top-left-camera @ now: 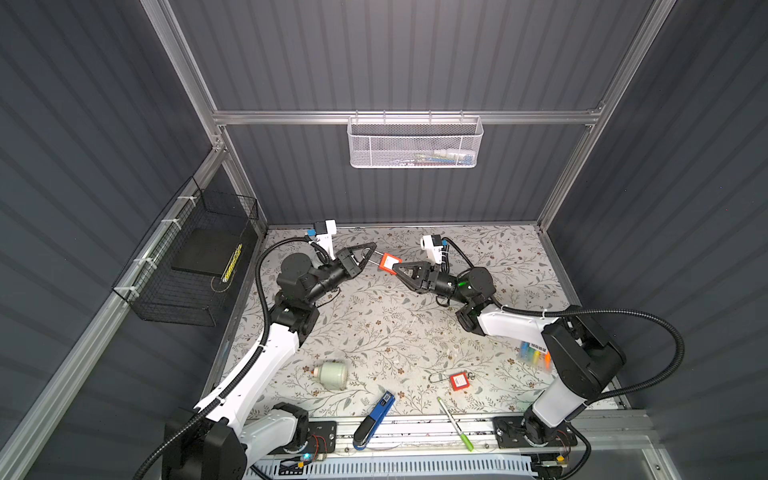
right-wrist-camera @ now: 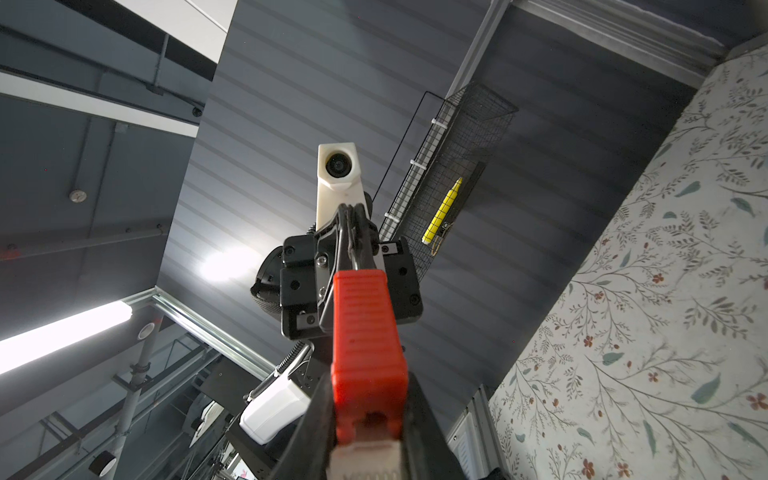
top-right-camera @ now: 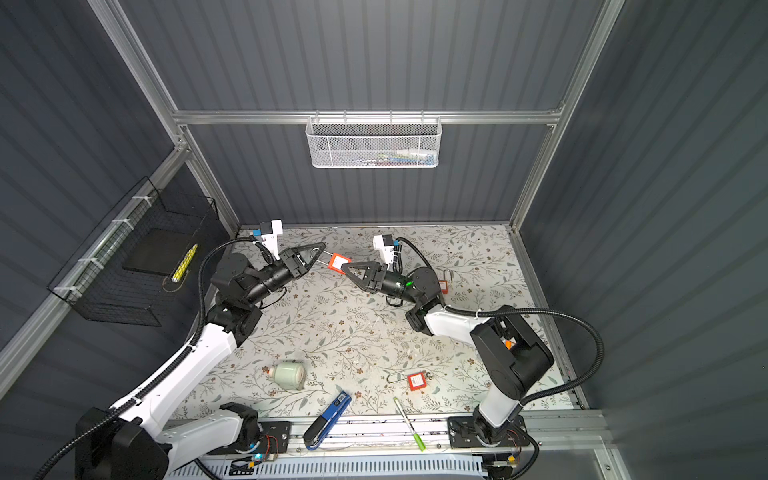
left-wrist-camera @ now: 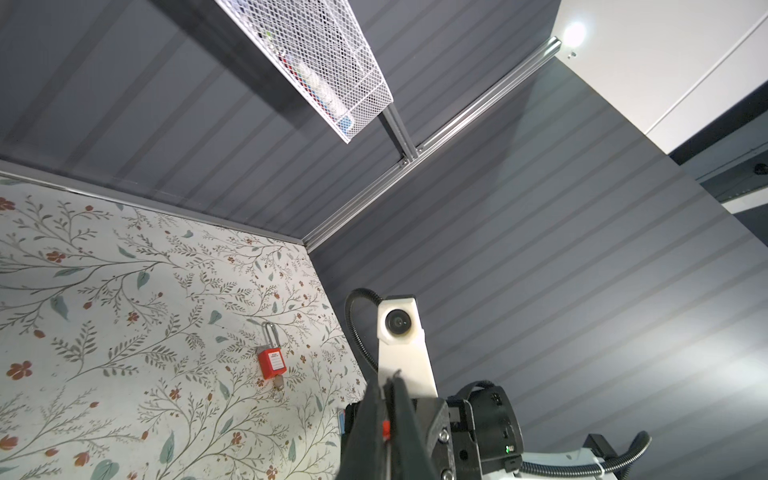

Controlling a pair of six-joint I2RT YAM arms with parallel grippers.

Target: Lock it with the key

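left gripper: (top-left-camera: 372,249) jaws pressed together on the thin metal shackle (top-left-camera: 378,255), up in the air over the back of the table
held padlock: (top-left-camera: 387,262) red body, off the table, between the two grippers in both top views
right gripper: (top-left-camera: 398,266) closed part-way on the red body, flat sides pinched; the right wrist view shows the body (right-wrist-camera: 365,332) sitting between the jaws
key in held padlock: cannot tell, the lock's bottom end is blurred in the right wrist view
handling, padlock: likely light, stiff, not fragile; the ribbed plastic body should grip well; the smooth steel shackle may slip or swivel in a pinch
handling, key: likely small, thin and flat; best taken by its head or ring, not the blade
where to hold: the body by its flat sides, leaving the keyhole end free
count, jar: one (top-left-camera: 332,375), lying on its side
count, blue tool: one (top-left-camera: 376,417)
count, pen: one (top-left-camera: 455,424)
count, padlocks: three; the held one, a near padlock (top-left-camera: 459,380) at the front, a far padlock (top-right-camera: 443,286) behind the right arm
count, keys: a bunch (top-left-camera: 471,376) touching the near padlock; one (left-wrist-camera: 279,382) at the far padlock
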